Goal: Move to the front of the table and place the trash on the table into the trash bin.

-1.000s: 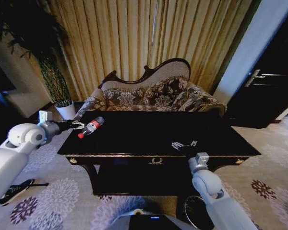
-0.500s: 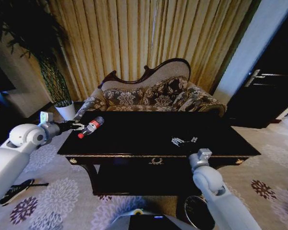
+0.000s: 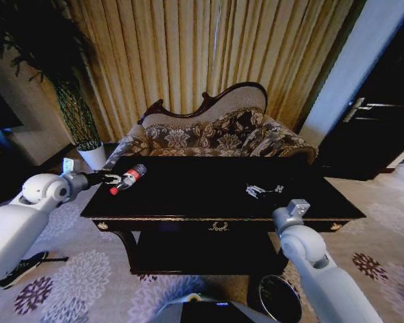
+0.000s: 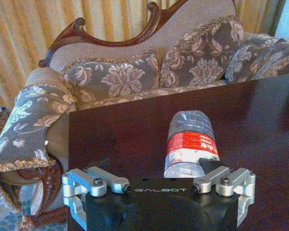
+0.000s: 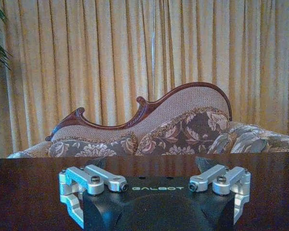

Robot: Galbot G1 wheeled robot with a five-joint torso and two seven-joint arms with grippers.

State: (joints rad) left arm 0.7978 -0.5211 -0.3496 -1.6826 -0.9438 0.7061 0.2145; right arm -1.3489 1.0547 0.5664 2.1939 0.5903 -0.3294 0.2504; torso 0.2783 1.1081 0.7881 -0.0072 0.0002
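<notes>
At centre-left of the head view, the left pincer (image 3: 111, 179) is hovering wide open at the left end of the table (image 3: 209, 202), its fingers flanking the cap end of the lying bottle (image 3: 128, 178). At centre-right, the right pincer (image 3: 264, 190) is standing wide open over the table. The trash bin (image 3: 280, 299) is sitting at lower right.

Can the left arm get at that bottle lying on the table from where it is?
Probably yes. The left gripper is open at the table's left end, right at the bottle's cap end, one finger beside it, with nothing in between.
</notes>
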